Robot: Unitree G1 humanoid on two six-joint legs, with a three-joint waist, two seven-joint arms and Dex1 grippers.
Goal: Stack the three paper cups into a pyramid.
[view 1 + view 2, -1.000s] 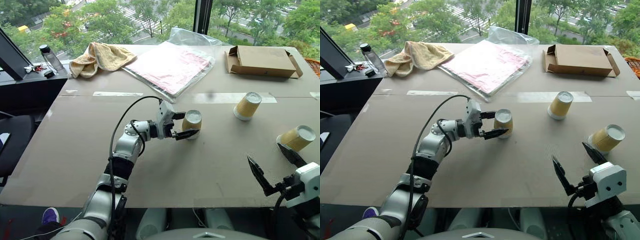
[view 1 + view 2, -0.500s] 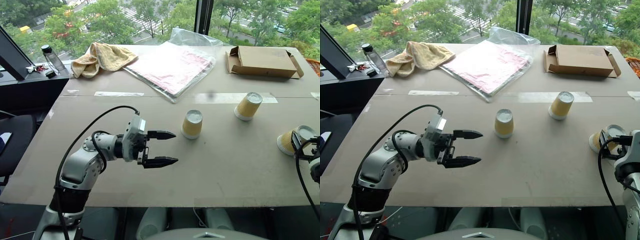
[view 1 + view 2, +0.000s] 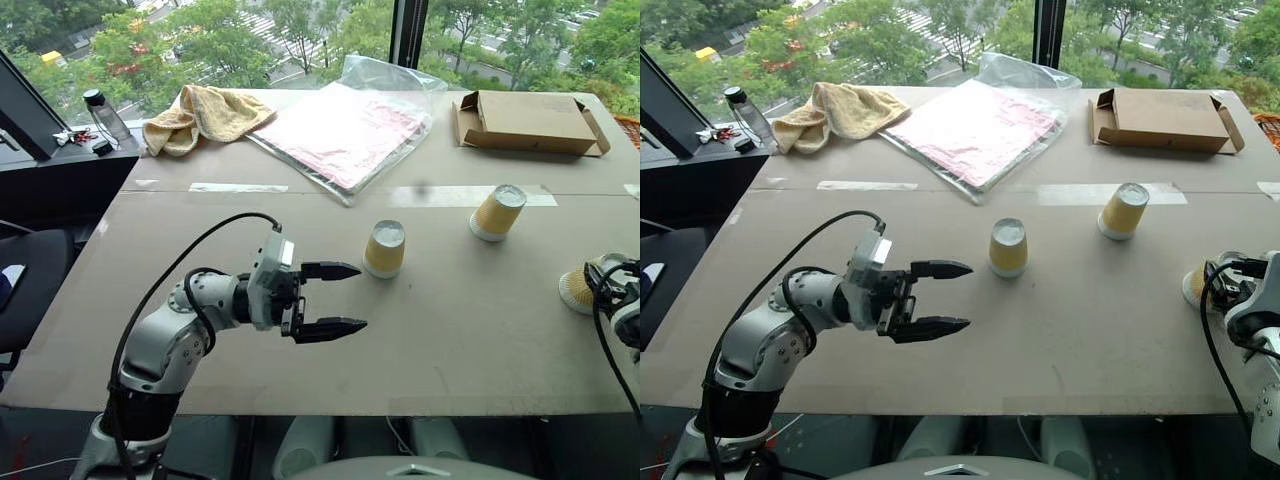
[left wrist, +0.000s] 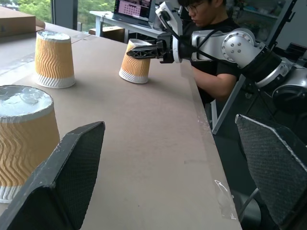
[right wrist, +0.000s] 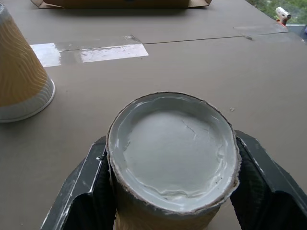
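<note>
Three paper cups with ribbed yellow sides stand upside down on the brown table (image 3: 300,210). The middle cup (image 3: 384,249) stands free. My left gripper (image 3: 346,298) hovers open and empty just short of it, pointing to the right. A second cup (image 3: 497,212) stands farther back on the right. The third cup (image 5: 172,139) is at the table's right edge, and my right gripper (image 3: 1212,282) is shut on it, its fingers (image 5: 84,191) pressed against both sides.
At the back of the table lie an open cardboard box (image 3: 525,122), a pink sheet in a clear bag (image 3: 340,130) and a yellow towel (image 3: 205,112). A bottle (image 3: 100,115) stands at the far left. A person (image 4: 211,52) sits beyond the table's right end.
My left gripper drew back from around the middle cup, which stays standing. My right gripper moved in on the right-hand cup and closed around it.
</note>
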